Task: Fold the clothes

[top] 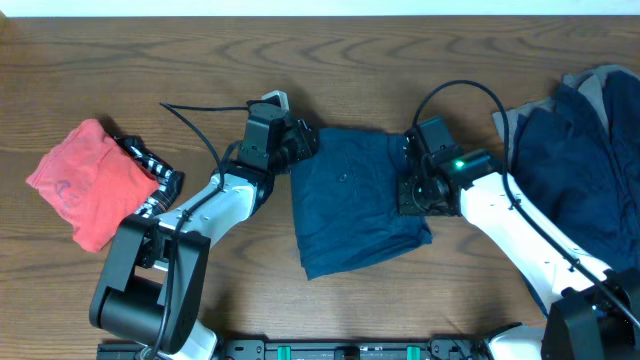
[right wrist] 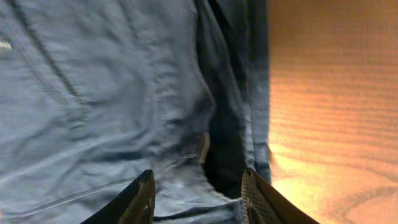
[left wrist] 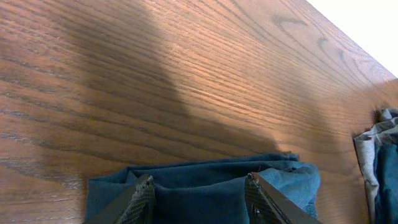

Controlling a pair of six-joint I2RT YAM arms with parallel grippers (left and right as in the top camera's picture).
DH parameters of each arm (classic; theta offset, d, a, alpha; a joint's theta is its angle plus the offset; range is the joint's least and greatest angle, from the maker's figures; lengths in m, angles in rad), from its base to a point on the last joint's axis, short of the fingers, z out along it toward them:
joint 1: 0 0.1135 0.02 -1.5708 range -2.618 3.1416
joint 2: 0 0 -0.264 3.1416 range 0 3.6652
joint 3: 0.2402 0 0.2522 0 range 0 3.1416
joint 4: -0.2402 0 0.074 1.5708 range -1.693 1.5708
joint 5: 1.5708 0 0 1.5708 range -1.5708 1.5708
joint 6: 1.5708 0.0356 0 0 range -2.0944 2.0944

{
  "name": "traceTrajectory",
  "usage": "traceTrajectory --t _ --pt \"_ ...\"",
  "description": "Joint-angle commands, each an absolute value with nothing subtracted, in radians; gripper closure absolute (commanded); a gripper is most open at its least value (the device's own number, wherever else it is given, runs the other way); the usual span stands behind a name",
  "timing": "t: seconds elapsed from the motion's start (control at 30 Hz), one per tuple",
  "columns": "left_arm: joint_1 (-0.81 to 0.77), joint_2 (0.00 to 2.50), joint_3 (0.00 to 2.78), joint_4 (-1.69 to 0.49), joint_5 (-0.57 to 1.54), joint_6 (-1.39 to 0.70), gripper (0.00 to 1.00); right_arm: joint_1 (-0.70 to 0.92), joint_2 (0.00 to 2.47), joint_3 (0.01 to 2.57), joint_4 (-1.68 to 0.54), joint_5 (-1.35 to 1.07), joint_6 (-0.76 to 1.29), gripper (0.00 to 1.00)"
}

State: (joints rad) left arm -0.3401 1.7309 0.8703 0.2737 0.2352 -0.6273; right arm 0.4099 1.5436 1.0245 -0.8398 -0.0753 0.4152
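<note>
A plain navy trouser-like garment (top: 350,200) lies folded in the middle of the table. My left gripper (top: 305,143) is open at its upper left corner; in the left wrist view its fingers (left wrist: 199,190) straddle the navy cloth (left wrist: 205,186). My right gripper (top: 412,185) is open over the garment's right edge; in the right wrist view its fingers (right wrist: 198,186) stand apart above the blue cloth (right wrist: 106,99) and a dark fold opening. Neither gripper holds cloth.
A red garment (top: 85,180) lies at the far left with a black-and-white patterned piece (top: 150,165) beside it. A pile of navy and grey clothes (top: 580,160) fills the right side and shows in the left wrist view (left wrist: 382,162). Black cables arc above both arms.
</note>
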Motion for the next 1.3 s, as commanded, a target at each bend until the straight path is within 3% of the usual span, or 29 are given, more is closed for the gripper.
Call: traceTrajectory --t 0.0,0.43,0.47,0.53,0.8,1.1,1.27 --pt "-0.333 1.728 0.894 0.274 0.255 -0.609 0.52 0.410 1.557 0.990 -0.824 -0.045 0.467 0.56" --pt "-0.333 1.728 0.894 0.218 0.253 -0.609 0.52 0.413 1.557 0.876 -0.629 -0.138 0.472 0.53" --pt "-0.333 1.728 0.894 0.218 0.253 -0.609 0.51 0.413 1.557 0.875 -0.632 -0.139 0.472 0.62" --pt "-0.333 1.728 0.894 0.214 0.253 -0.609 0.51 0.413 1.557 0.875 -0.643 -0.139 0.472 0.99" --pt "-0.332 1.728 0.894 0.164 0.249 -0.575 0.51 0.387 1.483 0.974 -0.806 -0.292 0.417 0.99" --pt "-0.332 1.728 0.894 0.162 0.250 -0.575 0.51 0.374 1.412 1.001 -1.084 -0.034 0.517 0.99" --pt "-0.332 1.728 0.894 0.167 0.250 -0.576 0.52 0.374 1.432 0.860 -1.067 -0.025 0.644 0.99"
